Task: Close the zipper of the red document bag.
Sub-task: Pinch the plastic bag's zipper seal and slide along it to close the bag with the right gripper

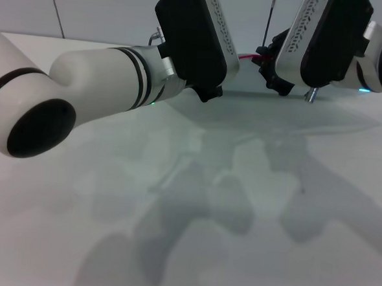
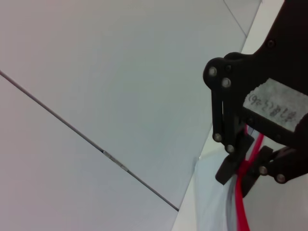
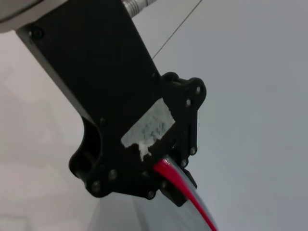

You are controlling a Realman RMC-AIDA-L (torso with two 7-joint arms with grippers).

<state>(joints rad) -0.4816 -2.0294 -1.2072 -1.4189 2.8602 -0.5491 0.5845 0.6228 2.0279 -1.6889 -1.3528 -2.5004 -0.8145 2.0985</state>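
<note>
We find the zipper [image 2: 240,207] as a thin red strip pinched between the fingers of the right gripper [image 2: 243,168]. In the left wrist view it runs out from those black fingers and on along the edge of the red document bag [image 2: 214,202], whose pale translucent plastic hangs just beside the fingertips. The right fingers are closed on the strip, one on each side with no gap showing.

The left gripper [image 3: 166,180], seen from the right wrist, grips the same red edge. The strip comes out from between its closed fingers, and the bag's clear plastic spreads away just beneath them. We cannot make out the small slider in any view, so we cannot tell on which side of either pair of fingers it sits, or how much of the zipper is shut.

From the head view, both grippers are raised at the far side of the scene. A short length of red shows between the two sets of fingers, held off the surface. Below the fingertips the bag drapes down as a faint grey-green sheet onto the white table [image 1: 172,245], and the arms' shadows fall across both. The left arm's white forearm crosses the near left of that view — the right arm enters from the far right. Behind the fingers stands a plain pale wall [image 2: 120,72] with a thin dark seam.
</note>
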